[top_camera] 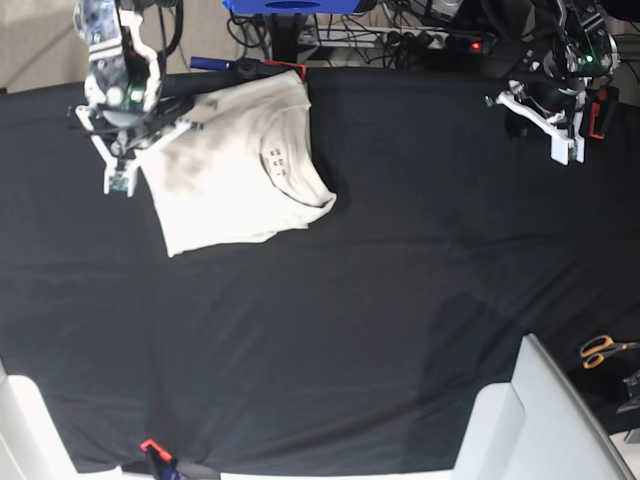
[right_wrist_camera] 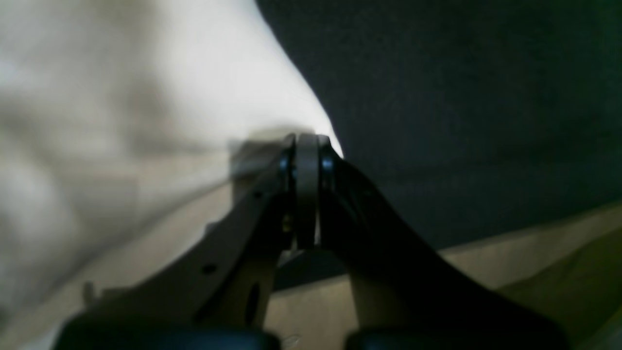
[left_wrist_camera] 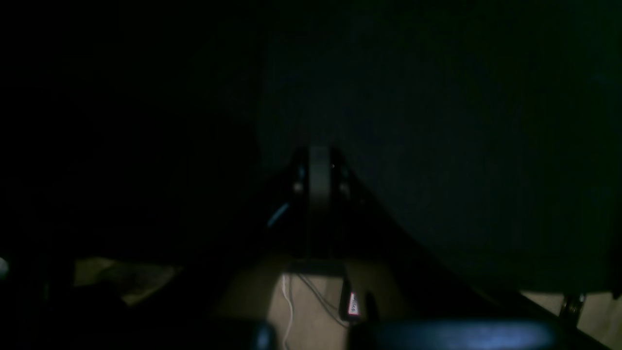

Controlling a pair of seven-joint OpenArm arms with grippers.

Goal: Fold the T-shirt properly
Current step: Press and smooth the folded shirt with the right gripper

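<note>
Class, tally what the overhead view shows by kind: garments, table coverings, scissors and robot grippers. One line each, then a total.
Garments: 1, the T-shirt
Table coverings: 1, the black tablecloth
Scissors: 1, the orange-handled scissors
Robot grippers: 2, the right gripper and the left gripper
Total: 5

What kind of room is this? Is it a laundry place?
Probably a robot lab, not a laundry: two robot arms work over a black tablecloth holding one T-shirt, with tangled cables and a power strip behind.

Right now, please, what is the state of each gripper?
Left gripper: shut, holding nothing, over the black tablecloth.
Right gripper: shut, at the T-shirt edge; grip on cloth cannot be told.
</note>
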